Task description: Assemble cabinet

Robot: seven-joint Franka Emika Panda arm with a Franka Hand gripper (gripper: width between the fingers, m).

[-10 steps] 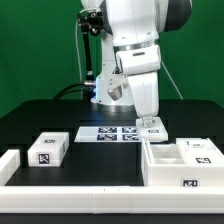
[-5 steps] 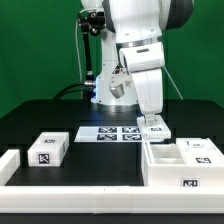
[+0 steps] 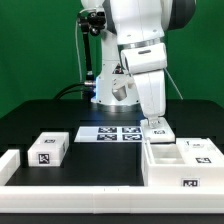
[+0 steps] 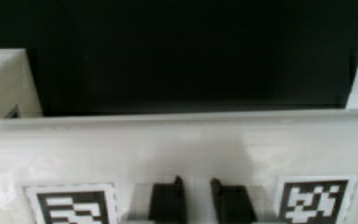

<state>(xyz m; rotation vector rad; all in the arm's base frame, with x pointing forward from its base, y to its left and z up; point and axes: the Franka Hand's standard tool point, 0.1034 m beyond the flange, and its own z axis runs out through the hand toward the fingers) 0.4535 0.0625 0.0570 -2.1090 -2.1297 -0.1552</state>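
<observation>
Green backdrop (image 3: 30,60) closes the scene behind, and a black tabletop (image 3: 40,118) carries all the parts; the large white boxy plastic cabinet body (image 3: 186,163), with open square compartments and small black-and-white tags, sits in the lower right of the exterior view, near the front edge. Just behind it a small white tagged block (image 3: 158,131) is held in the gripper beside the end of the flat white marker board (image 3: 108,133); the end effector (image 3: 155,121) hangs directly over this block, its fingers closed on it. In the wrist view two dark fingers (image 4: 167,197) show only a narrow white slit between them, over a white tagged surface; they are closed on the block. Another white tagged block (image 3: 47,150) and a long low white bar (image 3: 10,166) lie in the lower left, well apart.

The step in hand is, I judge, fitting the already held block to the cabinet body; to do it well, the fingers should be centred on the block and square to its sides; they should stay closed until it is in place; the move should go gently, so the block does not scrape the cabinet body beside it.
</observation>
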